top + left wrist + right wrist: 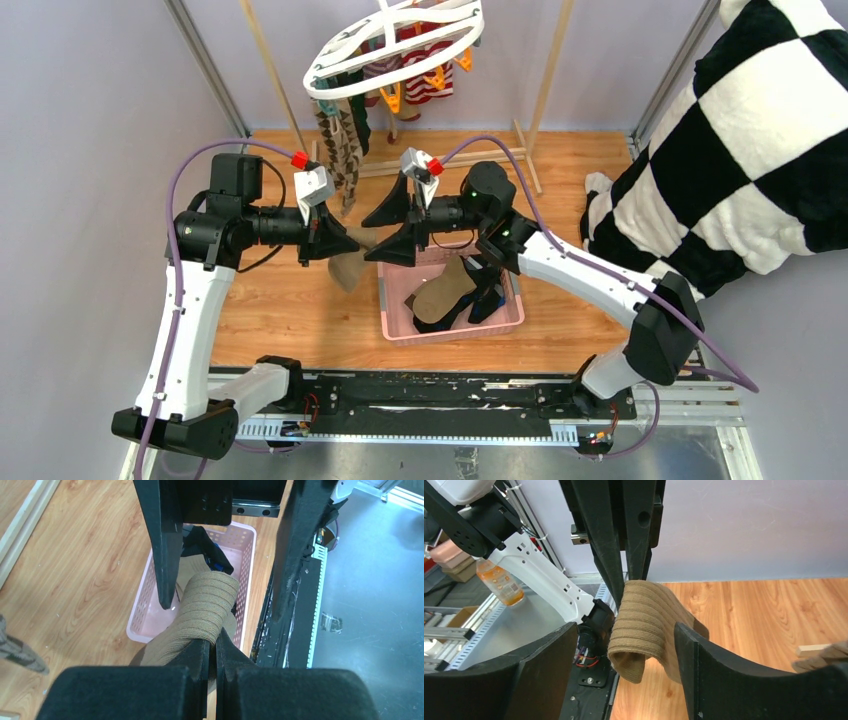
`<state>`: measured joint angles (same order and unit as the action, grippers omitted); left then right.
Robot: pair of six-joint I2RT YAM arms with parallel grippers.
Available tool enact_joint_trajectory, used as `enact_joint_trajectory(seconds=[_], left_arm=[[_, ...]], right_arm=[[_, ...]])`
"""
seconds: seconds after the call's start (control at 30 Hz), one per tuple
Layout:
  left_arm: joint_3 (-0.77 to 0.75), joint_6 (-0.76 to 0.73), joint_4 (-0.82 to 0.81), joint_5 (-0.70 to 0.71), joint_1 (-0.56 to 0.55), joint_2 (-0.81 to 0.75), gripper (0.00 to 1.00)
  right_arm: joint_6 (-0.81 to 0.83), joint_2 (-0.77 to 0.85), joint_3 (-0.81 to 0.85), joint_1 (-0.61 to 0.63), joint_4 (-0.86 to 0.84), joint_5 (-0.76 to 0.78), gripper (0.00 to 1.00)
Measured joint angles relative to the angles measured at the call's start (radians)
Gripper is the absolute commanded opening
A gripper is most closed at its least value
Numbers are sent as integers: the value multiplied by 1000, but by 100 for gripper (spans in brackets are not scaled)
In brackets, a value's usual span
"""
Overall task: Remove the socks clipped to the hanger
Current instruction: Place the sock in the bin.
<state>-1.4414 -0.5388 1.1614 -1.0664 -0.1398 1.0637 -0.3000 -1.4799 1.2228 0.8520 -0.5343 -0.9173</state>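
**Top external view**
- Hanger (395,45): white oval ring with cross bars, hung at the top centre inside a wooden rack frame (545,80). It carries orange clips (435,78) and a teal clip (327,105).
- Socks on the hanger: an argyle sock (340,150) hangs at the left. A red-and-white striped sock (425,75) hangs under the ring.
- Left gripper (345,242): jaws pinched on a tan sock (352,265). The sock hangs above the wooden tabletop (280,310), just left of the pink basket (500,322).
- Right gripper (368,238): faces the left gripper with its jaws spread wide.
- Basket contents: a second tan sock (440,295) and a black-and-blue sock (487,300).
- Checkered cloth (740,130): black and white, at the right side.

**Left wrist view**
- Left gripper (215,647): fingers pressed together on the ribbed tan sock (205,610).
- The right gripper's fingers (167,545) stand one on either side of the sock.
- Pink basket (145,610) lies below, with the black-and-blue sock (207,547) inside.

**Right wrist view**
- Right gripper (624,630): jaws wide apart, with the tan sock (644,625) draped between them. Whether either finger touches the sock cannot be told.
- The left gripper's fingers (624,535) clamp the sock from above.
- A bottle of orange liquid (499,582) stands at the left, off the table.
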Motion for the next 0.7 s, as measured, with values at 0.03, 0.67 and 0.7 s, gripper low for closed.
enact_joint_trajectory(seconds=[0.03,0.67,0.7], left_arm=[[0,0,0,0,0,0,0],[-50,80,-2,182,0,62,100],[-55,87,-2,205,4,71,100]], right_arm=[[-3,-7,4,2,2,0,63],[-101,132,-168,-106,123,174,0],[-101,143,-192,-111,138,186,0]])
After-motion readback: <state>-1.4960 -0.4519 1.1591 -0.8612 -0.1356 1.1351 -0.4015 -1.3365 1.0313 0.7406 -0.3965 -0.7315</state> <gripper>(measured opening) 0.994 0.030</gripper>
